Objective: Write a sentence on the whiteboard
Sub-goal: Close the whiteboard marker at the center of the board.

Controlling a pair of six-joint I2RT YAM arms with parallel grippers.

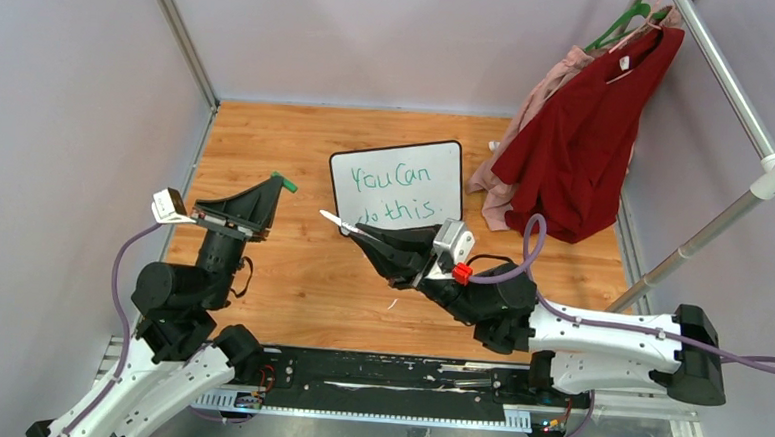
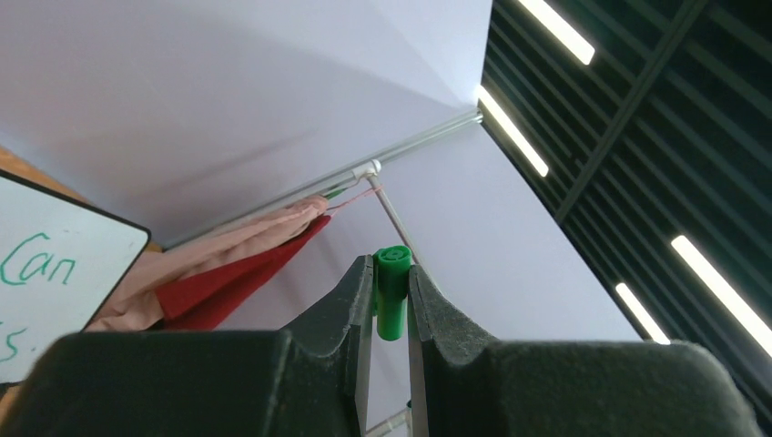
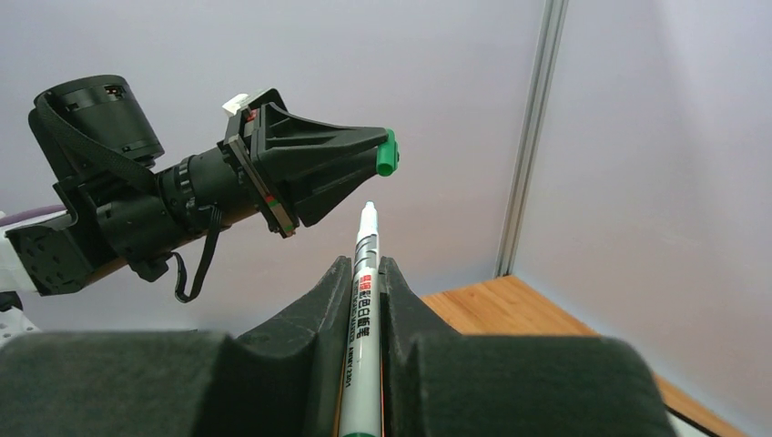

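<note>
Whiteboard (image 1: pixel 436 166) stands at the far centre of the wooden tabletop (image 1: pixel 300 274), face toward the arms. The sentence (image 1: pixel 390 184) is in green on it in two lines: "You Can" above, "this" readable below, the start of the lower line hidden behind the right arm.

Right gripper (image 1: pixel 370 238) is clenched on a white marker (image 1: pixel 338 222). In the right wrist view the marker (image 3: pixel 362 319) sits in the slot between the two fingers of the right gripper (image 3: pixel 365 269), its narrow white end sticking out past the tips. From above, the marker points left and slightly far, and it overlaps the board's near left corner. Cannot tell whether it touches the board.

Left gripper (image 1: pixel 283 183) is raised off the table, left of the board, and pinches a small green cap (image 1: pixel 285 183). The left wrist view shows the cap (image 2: pixel 392 300) squeezed between the fingertips of the left gripper (image 2: pixel 391 273), open round end outward. In the right wrist view the cap (image 3: pixel 388 153) is just beyond the marker's end, with a gap between them.

Far right, a red garment (image 1: pixel 578 138) and a pink garment (image 1: pixel 529 116) hang from a metal rail (image 1: pixel 731 86), with a green hanger (image 1: pixel 619 25) at the top. The pink hem reaches the table beside the board's right edge.
</note>
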